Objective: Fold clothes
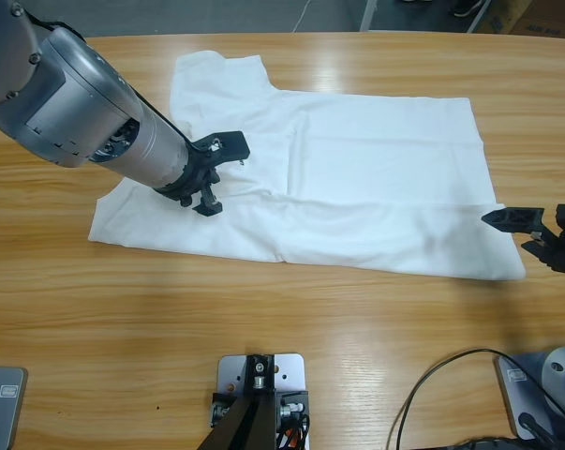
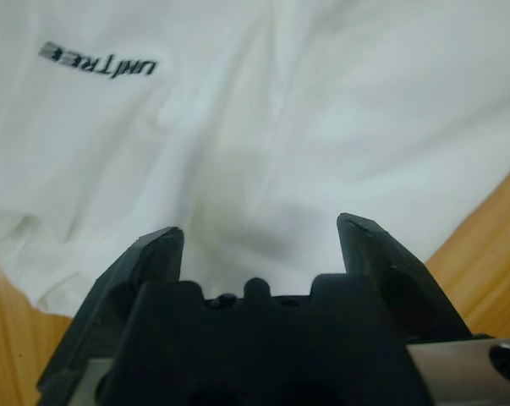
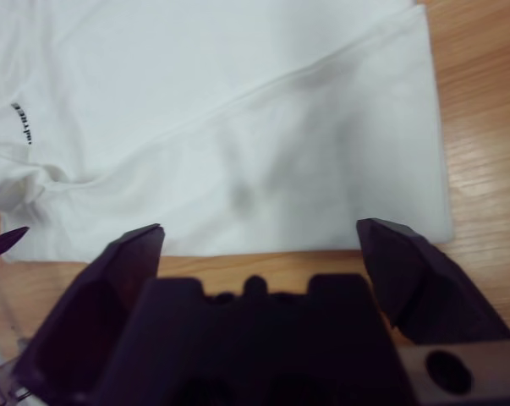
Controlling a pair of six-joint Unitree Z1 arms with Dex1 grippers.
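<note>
A: The long wooden table [image 1: 291, 309] is running across the whole high view, with a strip of grey floor showing beyond its far edge.

B: And the biggest thing lying on it?

A: The white T-shirt [image 1: 376, 187] is lying flat across the middle, hem toward the right gripper, one sleeve pointing at the far edge. A long crease is running across the cloth in the right wrist view.

B: Where is it sitting relative to the left gripper [image 1: 210, 176]?

A: Directly under and ahead of it. That gripper is hovering over the shirt's chest end, jaws standing apart with only cloth showing between them. Whether they are touching the fabric, I cannot tell.

B: The right gripper [image 1: 526, 228]?

A: It is sitting just off the hem corner, over bare wood, jaws spread wide and gripping nothing. The shirt is stretching away in front of it.

B: Anything smaller?

A: The dark logo [image 2: 98, 59] is showing beyond the left jaws, upside down in that wrist view.
</note>
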